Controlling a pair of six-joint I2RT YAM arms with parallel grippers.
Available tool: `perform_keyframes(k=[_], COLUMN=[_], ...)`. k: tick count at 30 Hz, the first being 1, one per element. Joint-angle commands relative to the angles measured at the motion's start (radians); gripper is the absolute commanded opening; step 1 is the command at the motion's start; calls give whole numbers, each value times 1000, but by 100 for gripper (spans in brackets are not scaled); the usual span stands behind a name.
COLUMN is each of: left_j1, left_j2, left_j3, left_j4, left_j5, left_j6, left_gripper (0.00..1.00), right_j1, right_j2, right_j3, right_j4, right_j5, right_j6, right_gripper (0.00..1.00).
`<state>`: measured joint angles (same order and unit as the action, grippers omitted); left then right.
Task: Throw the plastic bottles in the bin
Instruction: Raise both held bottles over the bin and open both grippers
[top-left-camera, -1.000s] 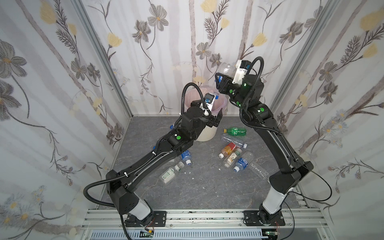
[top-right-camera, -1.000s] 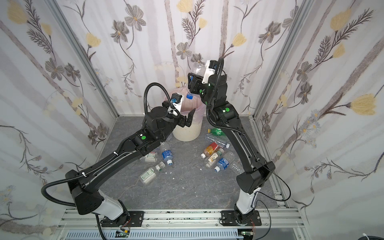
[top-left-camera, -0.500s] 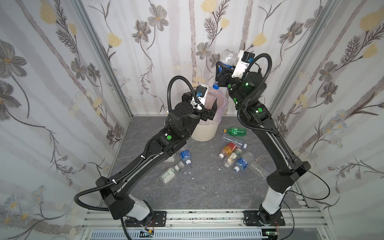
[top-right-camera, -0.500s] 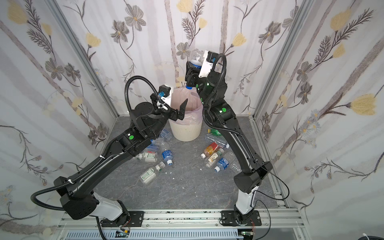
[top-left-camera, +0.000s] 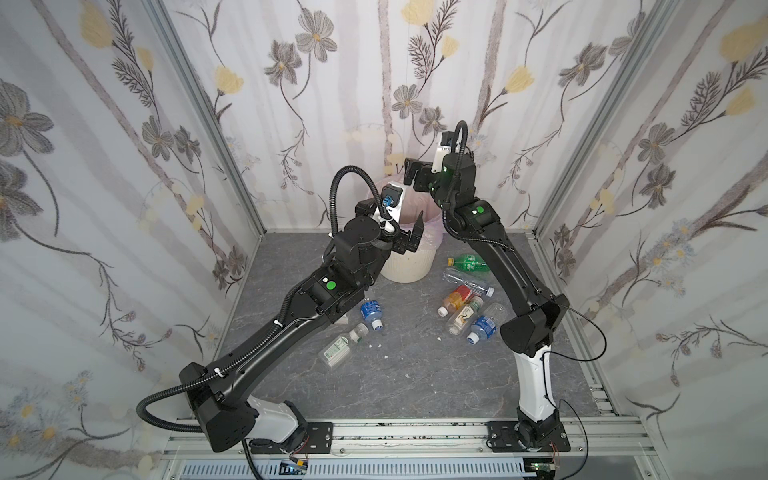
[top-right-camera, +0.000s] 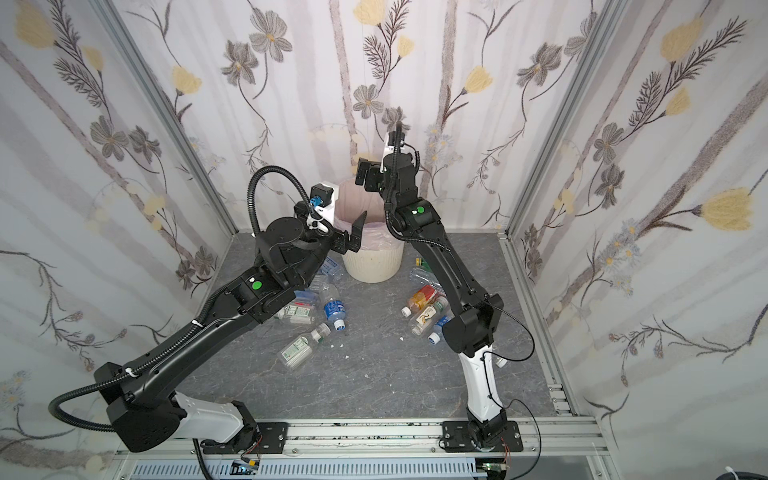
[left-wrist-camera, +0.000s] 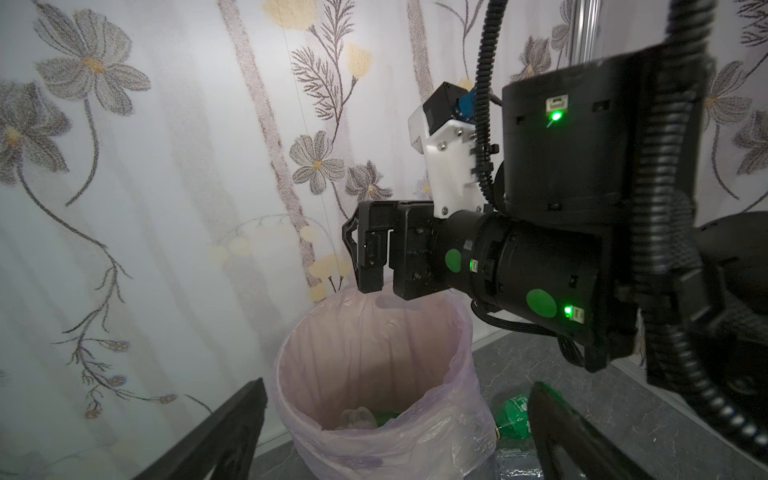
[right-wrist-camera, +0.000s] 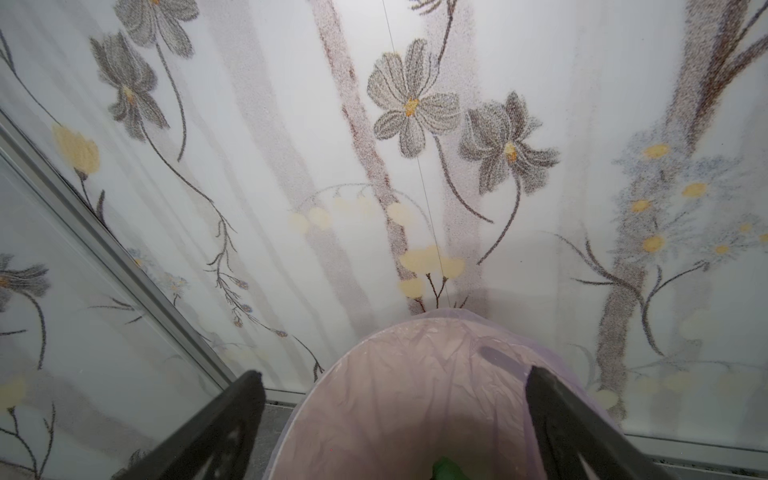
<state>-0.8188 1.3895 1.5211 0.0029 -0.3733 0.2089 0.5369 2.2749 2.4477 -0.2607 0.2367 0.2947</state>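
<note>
While right gripper (top-left-camera: 409, 176) gapes, ribbed round bin (top-left-camera: 409, 266)

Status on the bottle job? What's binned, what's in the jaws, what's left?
Done: at least two bottles already lie in the bin. In hand: nothing; the right gripper hangs over the bin with jaws open, and the left gripper is open near its rim. Left: at least eight on the floor, including a green bottle, an orange bottle, a blue-labelled bottle and a white-labelled bottle.

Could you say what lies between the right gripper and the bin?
Nothing: in the right wrist view, only air separates the right gripper from the bin.
</note>
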Motion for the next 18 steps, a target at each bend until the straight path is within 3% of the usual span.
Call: perform_keyframes(k=[1, 13, 18], left_j1=[1, 20, 35], left_j2=[-11, -72, -57], left_j3=[-15, -93, -68], left_j4=[23, 16, -122], left_j5=[-14, -53, -95], left_j6=[-22, -122, -181], left_gripper=[100, 100, 100], right_j1=[-4, -4, -4], right_j2=[-8, -52, -113], right_j3=[4, 2, -61], right_j4=[-6, -61, -74], right_j5=[-3, -20, -37], right_j6=[0, 6, -2], right_gripper=[100, 100, 100])
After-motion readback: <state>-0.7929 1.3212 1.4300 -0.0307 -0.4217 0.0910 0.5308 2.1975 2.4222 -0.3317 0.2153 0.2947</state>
